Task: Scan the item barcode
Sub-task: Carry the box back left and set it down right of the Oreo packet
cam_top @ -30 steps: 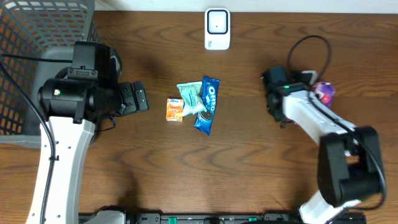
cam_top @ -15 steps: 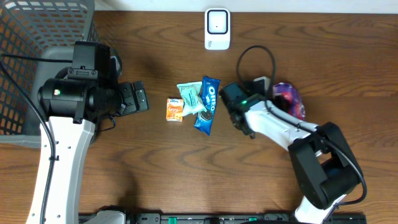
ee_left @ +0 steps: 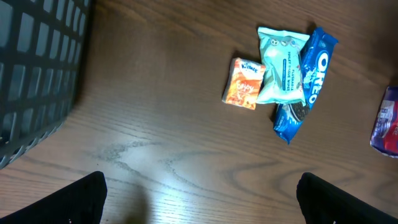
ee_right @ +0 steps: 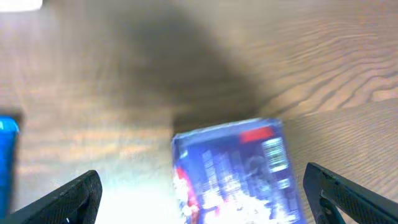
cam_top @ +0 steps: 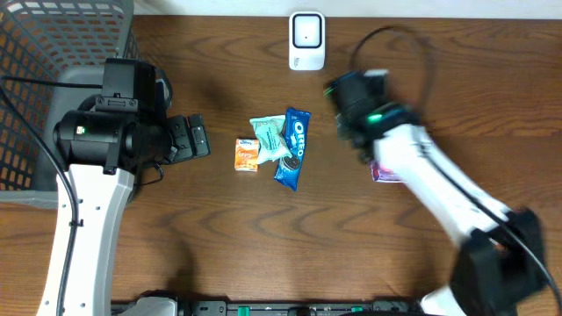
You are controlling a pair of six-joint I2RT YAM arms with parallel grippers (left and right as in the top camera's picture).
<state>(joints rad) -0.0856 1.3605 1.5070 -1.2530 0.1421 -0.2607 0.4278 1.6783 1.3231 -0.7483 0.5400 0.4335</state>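
Observation:
A white barcode scanner [cam_top: 306, 39] stands at the far middle of the table. A purple-blue snack pack [ee_right: 235, 169] lies on the wood between and below my right gripper's [ee_right: 202, 190] wide-open fingers, touching neither; the picture is blurred. From overhead only an edge of this pack [cam_top: 385, 172] shows under the right arm, which hides the gripper itself. My left gripper [ee_left: 202, 202] is open over bare wood at the left [cam_top: 190, 139], with nothing in it.
An orange pack [cam_top: 247, 154], a mint-green pack [cam_top: 268, 136] and a blue Oreo pack [cam_top: 292, 147] lie together mid-table. A grey mesh basket [cam_top: 35, 53] fills the far left corner.
My right gripper has opened and let go of the purple-blue pack. The right arm swung from the far right toward the middle, bringing the pack with it. The left arm has not moved.

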